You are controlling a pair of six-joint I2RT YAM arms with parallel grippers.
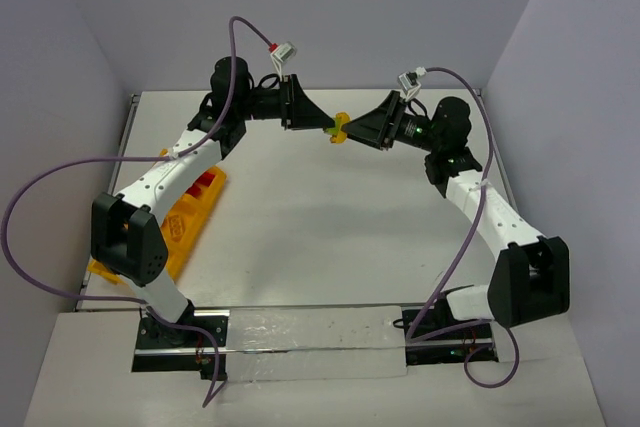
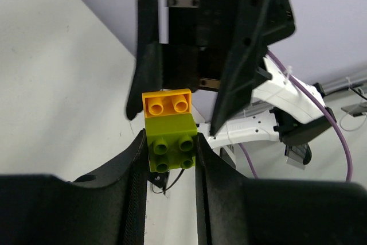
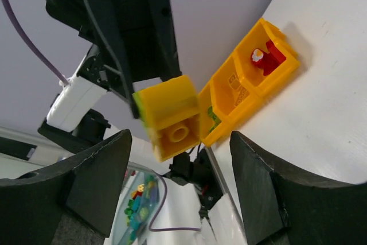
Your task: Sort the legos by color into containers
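Observation:
My left gripper (image 1: 322, 129) is shut on the lime green brick (image 2: 170, 144) of a two-colour clump held above the table; a yellow brick (image 2: 167, 103) is stuck to its far end. In the right wrist view the yellow brick (image 3: 172, 116) hangs between my right gripper's open fingers (image 3: 103, 170) without touching them. My right gripper (image 1: 350, 130) faces the left one, open, close around the clump (image 1: 339, 128). The orange-yellow tray (image 1: 190, 219) lies at the left; a red brick (image 3: 268, 58) sits in one compartment, the tray (image 3: 241, 93) also showing in the right wrist view.
The left arm (image 1: 170, 177) crosses over the tray's far end. A clear bin of mixed bricks (image 3: 135, 205) shows off the table in the right wrist view. Purple cables (image 1: 60, 187) loop from both arms. The table's white surface (image 1: 330, 227) spreads below the grippers.

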